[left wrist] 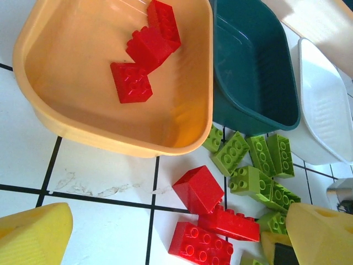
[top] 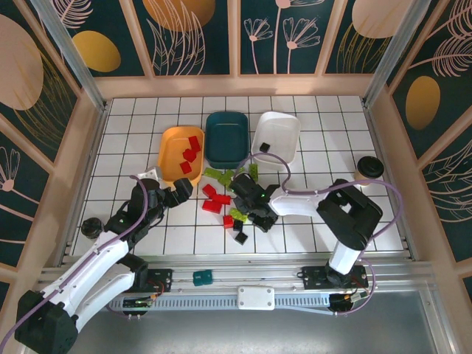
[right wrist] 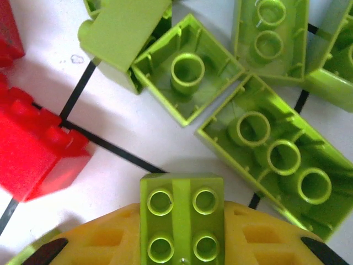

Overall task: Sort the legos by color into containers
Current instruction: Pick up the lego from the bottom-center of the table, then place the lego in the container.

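The orange-yellow tray (top: 171, 140) (left wrist: 49, 105) holds three red legos (left wrist: 144, 49). Beside it stand the dark teal tray (top: 226, 138) (left wrist: 253, 72) and the white tray (top: 284, 129) (left wrist: 325, 110), which holds one black lego (top: 263, 147). Loose red legos (top: 214, 200) (left wrist: 218, 221), lime green legos (top: 221, 177) (left wrist: 256, 160) and black legos (top: 240, 234) lie mixed in front of the trays. My left gripper (top: 179, 193) (left wrist: 176, 226) is open to the left of the loose red ones, holding nothing. My right gripper (top: 247, 193) (right wrist: 182, 232) is shut on a lime green two-by-two lego (right wrist: 182, 218), low over upturned green legos (right wrist: 270, 154).
A brown cup with a black lid (top: 369, 167) stands at the right. A small teal block (top: 201, 277) sits on the front rail. Wooden walls fence the tiled table (top: 133, 118) on three sides. A red lego (right wrist: 33, 149) lies left of the right gripper.
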Controlling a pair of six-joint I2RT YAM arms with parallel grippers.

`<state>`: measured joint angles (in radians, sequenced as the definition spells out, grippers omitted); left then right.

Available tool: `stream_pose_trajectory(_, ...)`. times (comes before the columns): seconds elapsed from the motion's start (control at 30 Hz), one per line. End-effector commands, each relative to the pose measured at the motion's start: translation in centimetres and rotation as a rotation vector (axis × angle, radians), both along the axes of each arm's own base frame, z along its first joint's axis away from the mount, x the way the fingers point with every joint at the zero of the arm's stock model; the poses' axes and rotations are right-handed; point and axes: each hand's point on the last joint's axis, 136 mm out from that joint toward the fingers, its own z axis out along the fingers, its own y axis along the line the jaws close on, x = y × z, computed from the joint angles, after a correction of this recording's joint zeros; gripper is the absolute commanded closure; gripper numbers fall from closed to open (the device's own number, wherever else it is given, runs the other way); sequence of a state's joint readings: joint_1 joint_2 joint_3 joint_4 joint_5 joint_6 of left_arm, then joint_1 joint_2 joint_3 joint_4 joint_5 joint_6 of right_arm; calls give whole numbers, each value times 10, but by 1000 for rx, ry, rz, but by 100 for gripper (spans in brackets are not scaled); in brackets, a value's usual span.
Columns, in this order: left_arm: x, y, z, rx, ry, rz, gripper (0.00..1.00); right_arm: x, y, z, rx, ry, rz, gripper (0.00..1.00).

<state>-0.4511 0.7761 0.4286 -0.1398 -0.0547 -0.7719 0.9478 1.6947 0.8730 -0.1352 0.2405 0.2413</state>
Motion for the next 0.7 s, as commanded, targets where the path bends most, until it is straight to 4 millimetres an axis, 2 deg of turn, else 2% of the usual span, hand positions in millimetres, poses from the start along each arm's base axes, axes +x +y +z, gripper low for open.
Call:
stream_pose_trajectory(0.0, 2, -6, 14, -35, -17, -18, 1, 3, 5, 34, 111, -60, 21, 83)
stream_pose_trajectory(0.17, 5, -10, 20, -49, -36, -28, 1, 3, 6, 67, 264, -69, 44, 87)
stream_pose_trajectory(0.37, 11, -14, 18, -48, -45, -37, 1, 9, 2, 94, 425, -44, 45, 88)
stream_pose_trajectory(0.47, 13, -12, 12, -36, -47, -27, 1, 28, 3, 118, 501, -75, 38, 88)
stream_pose_trajectory(0.67, 19, -12, 10, -8, -54, -24, 1, 93, 16, 161, 565, -186, 17, 89)
